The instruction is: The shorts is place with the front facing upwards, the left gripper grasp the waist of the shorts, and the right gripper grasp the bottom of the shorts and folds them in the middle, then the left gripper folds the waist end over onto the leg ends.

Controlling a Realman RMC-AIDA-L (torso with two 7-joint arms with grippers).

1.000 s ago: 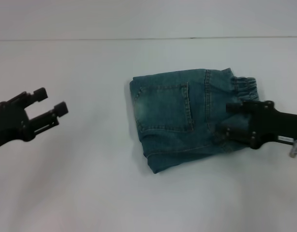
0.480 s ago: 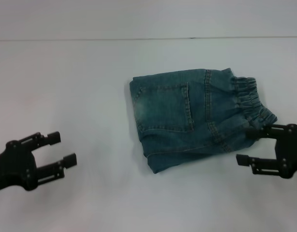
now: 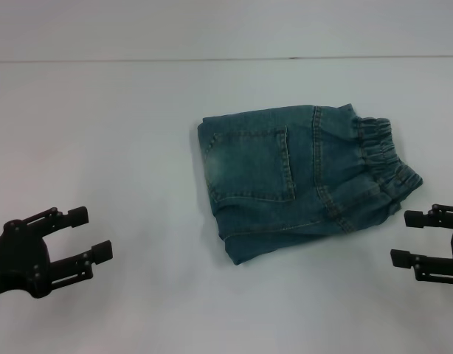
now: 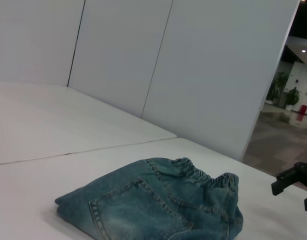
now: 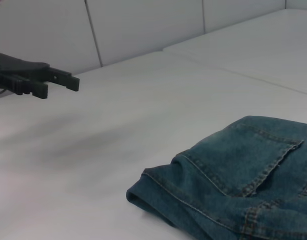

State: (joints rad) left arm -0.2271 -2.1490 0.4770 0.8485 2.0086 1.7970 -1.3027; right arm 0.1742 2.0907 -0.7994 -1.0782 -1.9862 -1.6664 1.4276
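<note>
Left tool (image 3: 86,234) at 8 o'clock of the head view, fingers spread, nothing held, well apart from the shorts (image 3: 300,181). Right tool (image 3: 412,238) at 4 o'clock, released, near the waist of the shorts (image 3: 381,158) but not touching. Shorts lie folded on the white desk (image 3: 123,118), centre-right, a patch pocket up, gathered waist toward 3 o'clock
</note>
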